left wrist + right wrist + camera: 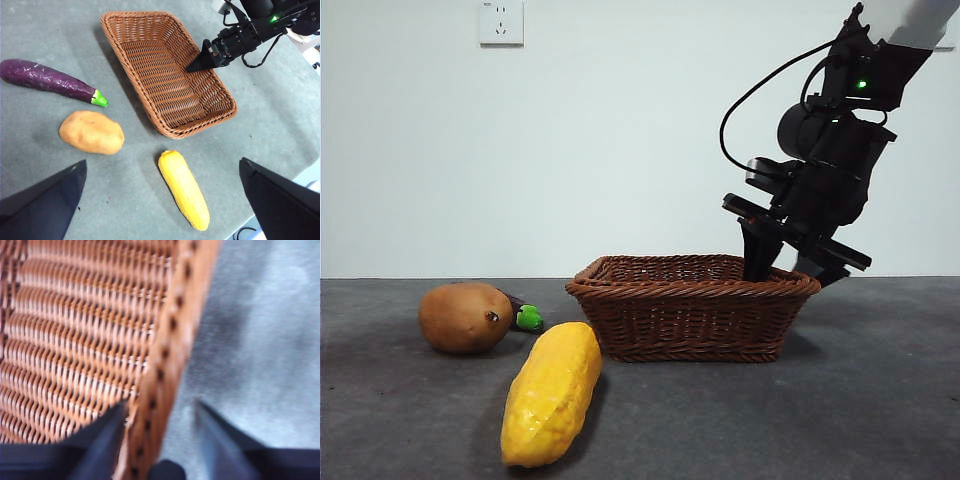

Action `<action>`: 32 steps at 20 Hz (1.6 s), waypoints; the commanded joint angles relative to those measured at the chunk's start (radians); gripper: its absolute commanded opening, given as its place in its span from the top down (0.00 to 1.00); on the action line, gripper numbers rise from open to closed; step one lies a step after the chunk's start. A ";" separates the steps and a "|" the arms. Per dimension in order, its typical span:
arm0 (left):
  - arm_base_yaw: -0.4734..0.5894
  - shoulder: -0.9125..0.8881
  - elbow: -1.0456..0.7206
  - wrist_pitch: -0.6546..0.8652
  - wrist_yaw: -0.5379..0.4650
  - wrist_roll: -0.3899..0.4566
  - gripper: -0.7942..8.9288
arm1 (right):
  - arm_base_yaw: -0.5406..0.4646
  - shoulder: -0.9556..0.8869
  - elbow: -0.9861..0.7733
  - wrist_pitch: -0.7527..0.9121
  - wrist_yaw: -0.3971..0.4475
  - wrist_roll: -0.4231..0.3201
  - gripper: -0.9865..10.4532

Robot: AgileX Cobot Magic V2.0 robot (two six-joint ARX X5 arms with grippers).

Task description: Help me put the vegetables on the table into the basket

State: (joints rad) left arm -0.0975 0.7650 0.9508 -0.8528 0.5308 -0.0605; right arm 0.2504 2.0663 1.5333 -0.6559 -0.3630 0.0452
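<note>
1 brown oval potato (91, 132) with a dark spot is lying on the grey table (280, 115). 1 long bumpy yellow corn cob (184, 189) is lying there too. 1 long dark-purple eggplant (47, 79) with a bright green cap is lying there as well. That is making 3 toy vegetables in all. 1 shallow brown woven wicker basket (200, 107) is sitting on the table. 2 black robot grippers are showing: the left gripper (160, 200) and the right gripper (197, 64). 1 white wall socket (501, 22) is showing on the wall.
</note>
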 commanded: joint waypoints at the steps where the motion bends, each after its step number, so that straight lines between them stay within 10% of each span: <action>1: -0.002 0.005 0.003 -0.004 0.000 0.013 0.23 | 0.010 0.031 0.001 0.001 0.002 0.006 0.84; 16: -0.015 0.031 0.003 -0.051 0.001 0.017 0.23 | 0.010 -0.374 0.093 -0.163 0.013 0.022 0.92; 32: -0.446 0.453 0.008 0.113 -0.240 -0.228 0.24 | 0.010 -0.784 0.107 -0.487 0.198 -0.049 0.92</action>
State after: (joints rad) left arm -0.5373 1.2076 0.9569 -0.7425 0.2939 -0.2550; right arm 0.2600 1.2900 1.6344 -1.1599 -0.1600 -0.0013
